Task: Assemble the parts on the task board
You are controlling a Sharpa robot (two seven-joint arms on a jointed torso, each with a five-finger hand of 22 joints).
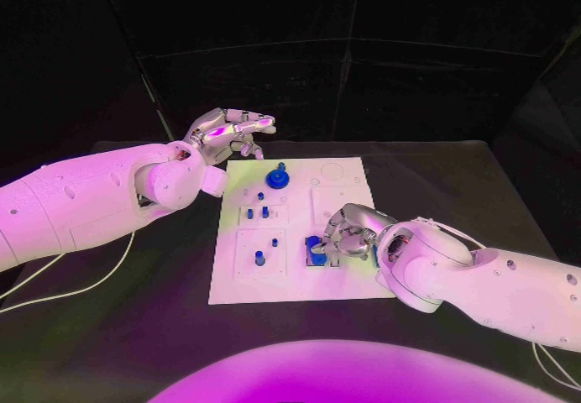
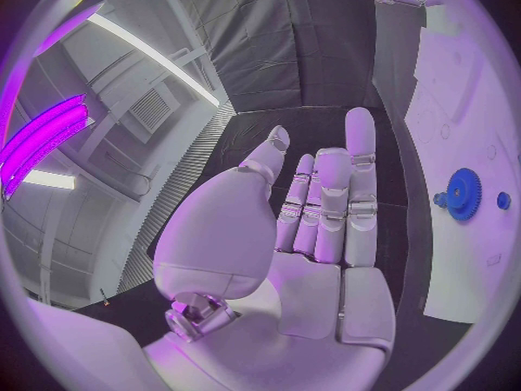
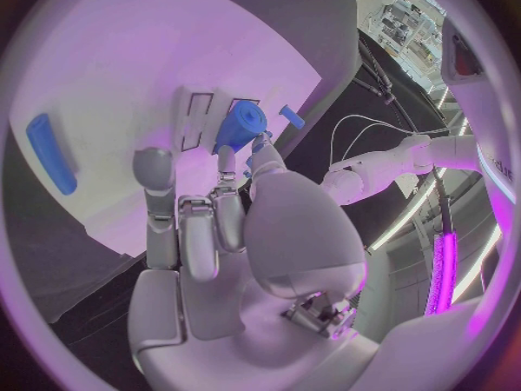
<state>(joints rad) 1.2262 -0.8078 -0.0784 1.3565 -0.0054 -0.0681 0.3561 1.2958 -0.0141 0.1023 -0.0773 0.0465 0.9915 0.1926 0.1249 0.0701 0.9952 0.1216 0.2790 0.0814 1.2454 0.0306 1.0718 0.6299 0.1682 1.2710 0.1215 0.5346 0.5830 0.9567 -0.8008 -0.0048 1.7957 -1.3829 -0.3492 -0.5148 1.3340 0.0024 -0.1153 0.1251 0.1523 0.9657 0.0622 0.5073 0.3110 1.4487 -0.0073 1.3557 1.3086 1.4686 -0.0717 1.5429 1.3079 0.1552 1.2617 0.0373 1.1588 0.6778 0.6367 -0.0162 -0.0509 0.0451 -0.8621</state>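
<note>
Right hand: your right hand (image 1: pixel 342 235) sits right of centre in the head view, over the lower right part of the task board (image 1: pixel 290 285); its fingers pinch a blue cylinder part (image 3: pixel 239 127), which also shows at the fingertips in the right wrist view.
Cylinder's seat: from the head view you cannot tell whether the part is already in a socket or hanging just above one; the fingers hide its base.
Risk at the pinch: the hold looks like a fingertip hold only, so a sideways push against a socket edge could tilt the part or let it slip out.
Neighbours: small blue pegs (image 1: pixel 259 257) stand just left of your hand on the board; a wide swing could knock them.
Blue gear (image 1: pixel 279 178): it sits in the upper middle of the board, well apart from the right hand.
Left hand: your left hand (image 1: pixel 230 130) hovers at upper left, off the board's far corner, fingers loosely apart and holding nothing; a drop from there could brush the gear.
Long blue bar (image 3: pixel 51 152): it lies at the left of the right wrist view, apart from the pinch.
</note>
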